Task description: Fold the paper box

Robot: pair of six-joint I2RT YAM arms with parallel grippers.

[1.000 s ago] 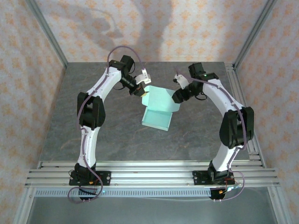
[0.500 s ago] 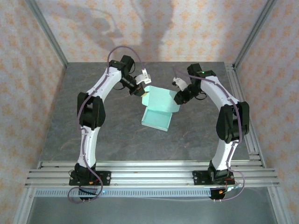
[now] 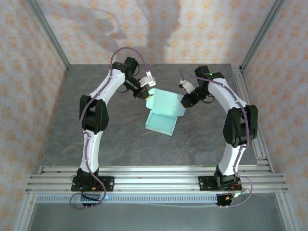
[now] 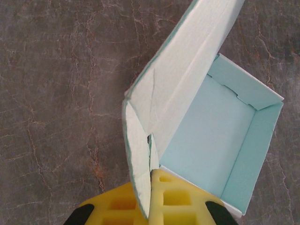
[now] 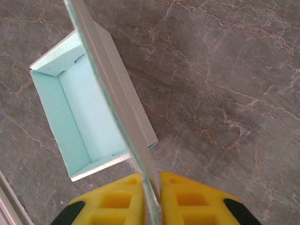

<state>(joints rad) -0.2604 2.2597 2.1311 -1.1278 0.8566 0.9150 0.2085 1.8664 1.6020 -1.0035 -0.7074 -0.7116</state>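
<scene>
A grey, marble-veined counter point(image 3: 115, 139) stands between walls point(image 3: 29, 72) papered with orange motifs, aluminium rails point(image 3: 154, 179) at its near edge. The mint-blue paper box point(image 3: 161, 122) lies open mid-counter, lid raised. The left tool point(image 4: 150, 192) pinches one lid corner, and the right tool point(image 5: 151, 187) is closing on the opposite edge.

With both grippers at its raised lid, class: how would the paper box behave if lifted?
Probably light: the paper box is thin card, tray empty. Likely floppy: the flap in the left gripper curves and creases. With the right gripper closing on only the lid, the tray might sag at the hinge.
</scene>
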